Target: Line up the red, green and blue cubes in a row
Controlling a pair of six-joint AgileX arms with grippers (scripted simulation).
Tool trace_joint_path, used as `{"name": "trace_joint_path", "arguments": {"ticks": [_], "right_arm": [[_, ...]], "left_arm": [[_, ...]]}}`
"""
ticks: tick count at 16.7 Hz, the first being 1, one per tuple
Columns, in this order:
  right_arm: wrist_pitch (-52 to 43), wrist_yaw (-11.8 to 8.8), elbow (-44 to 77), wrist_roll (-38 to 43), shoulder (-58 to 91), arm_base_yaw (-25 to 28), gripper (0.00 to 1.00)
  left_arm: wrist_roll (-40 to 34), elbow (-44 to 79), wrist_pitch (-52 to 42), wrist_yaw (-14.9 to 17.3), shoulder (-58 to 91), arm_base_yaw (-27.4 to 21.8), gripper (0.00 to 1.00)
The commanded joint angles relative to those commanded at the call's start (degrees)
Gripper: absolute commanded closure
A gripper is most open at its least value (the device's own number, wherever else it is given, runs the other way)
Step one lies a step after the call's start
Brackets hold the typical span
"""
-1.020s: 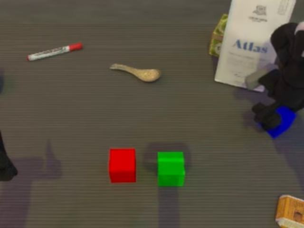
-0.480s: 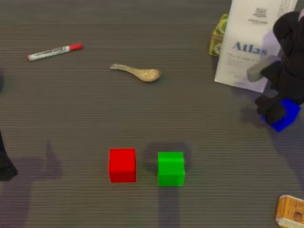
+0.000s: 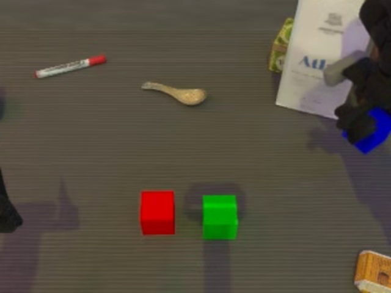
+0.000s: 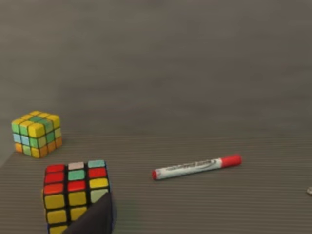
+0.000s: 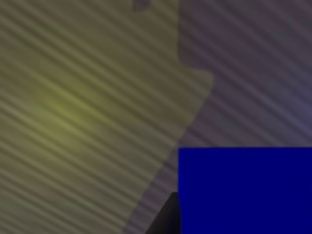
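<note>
The red cube (image 3: 157,212) and the green cube (image 3: 220,216) sit side by side on the table's front middle, a small gap between them. The blue cube (image 3: 374,135) hangs at the right edge, just in front of the white Atlas bag, with my right gripper (image 3: 364,127) shut on it. In the right wrist view the blue cube (image 5: 243,190) fills the corner, and one dark finger (image 5: 168,217) presses against its side. My left gripper (image 3: 7,217) is parked at the left edge, open; only one of its fingers (image 4: 95,217) shows in the left wrist view.
The Atlas bag (image 3: 317,55) stands at the back right with a green-yellow box (image 3: 281,44) beside it. A wooden spoon (image 3: 177,93) and a red-capped marker (image 3: 70,66) lie at the back. An orange box (image 3: 374,271) sits front right. Two puzzle cubes (image 4: 36,132) (image 4: 75,192) lie near my left arm.
My right gripper has carried the blue cube toward the back right, closer to the bag. The red and green cubes and the left arm have not moved.
</note>
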Motion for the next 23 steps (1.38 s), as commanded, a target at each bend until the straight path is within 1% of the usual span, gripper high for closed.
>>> {"name": "trace_joint_path", "arguments": {"ticks": [3, 6, 9, 14, 17, 20, 23], "right_arm": [[0.1, 0.0, -0.3, 2.0, -0.4, 1.0, 1.00], [0.0, 0.0, -1.7, 9.4, -1.5, 4.7, 1.00], [-0.2, 0.2, -3.9, 21.8, -3.2, 10.1, 1.00], [-0.1, 0.5, -8.8, 45.8, -7.1, 20.2, 1.00], [0.4, 0.7, -11.3, 57.1, -9.8, 25.3, 1.00], [0.9, 1.0, -12.7, 63.1, -11.7, 28.6, 1.00], [1.0, 1.0, -12.9, 64.0, -12.0, 29.1, 1.00]], "left_arm": [[0.0, 0.0, 0.0, 0.0, 0.0, 0.0, 0.00], [0.0, 0.0, 0.0, 0.0, 0.0, 0.0, 0.00], [0.0, 0.0, 0.0, 0.0, 0.0, 0.0, 0.00], [0.0, 0.0, 0.0, 0.0, 0.0, 0.0, 0.00], [0.0, 0.0, 0.0, 0.0, 0.0, 0.0, 0.00], [0.0, 0.0, 0.0, 0.0, 0.0, 0.0, 0.00], [0.0, 0.0, 0.0, 0.0, 0.0, 0.0, 0.00]]}}
